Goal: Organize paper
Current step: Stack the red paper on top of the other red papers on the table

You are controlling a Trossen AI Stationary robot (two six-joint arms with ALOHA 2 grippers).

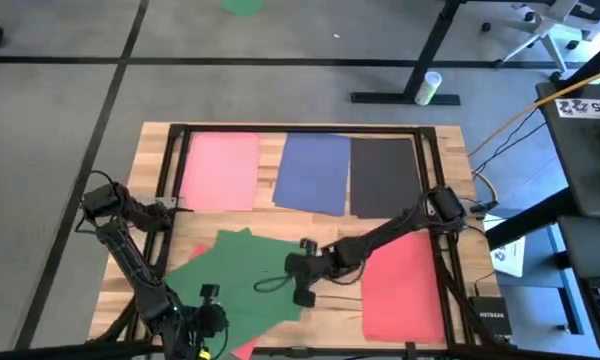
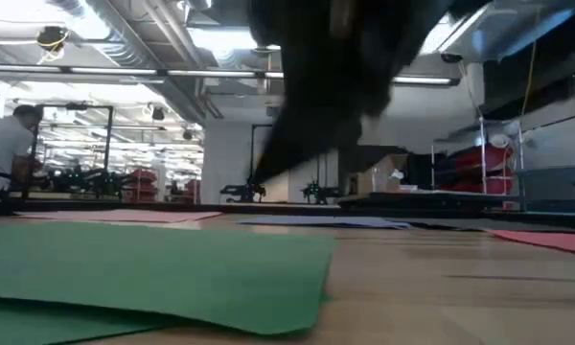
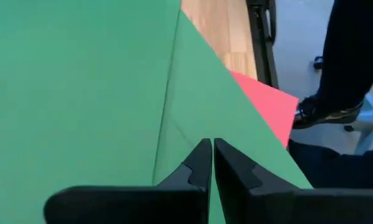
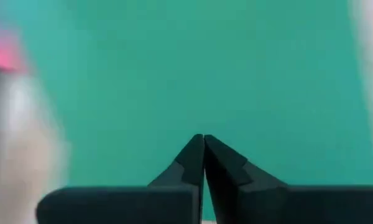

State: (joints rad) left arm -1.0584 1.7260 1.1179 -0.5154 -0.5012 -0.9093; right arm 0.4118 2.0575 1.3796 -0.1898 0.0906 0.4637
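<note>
The desk [image 1: 270,140] carries sheets of paper in two rows. Far row, seen from above: a pink sheet [image 1: 220,170] at the left, a blue sheet [image 1: 314,172] in the middle, a black sheet [image 1: 385,176] at the right; the blue and black sheets meet edge to edge or overlap slightly, and the pink sheet lies apart from the blue one. Near row: green sheets [image 1: 242,280] lie skewed and overlapping at the left-centre; a red sheet [image 1: 405,285] lies at the right, apart from the green ones; corners of further red paper [image 3: 267,106] show from under the green sheets at the near edge.

The right hand [image 1: 302,285] reaches from the right side of the desk to the right edge of the green sheets; its wrist view shows the fingers [image 4: 221,165] closed tip to tip over green paper; whether a sheet is pinched between them cannot be told.

The left hand [image 1: 212,318] sits at the near edge of the desk over the green sheets; its fingers [image 3: 236,171] stand almost together, with only a thin slit between the tips. A person's shoe [image 3: 320,113] stands on the floor beyond the desk edge.
</note>
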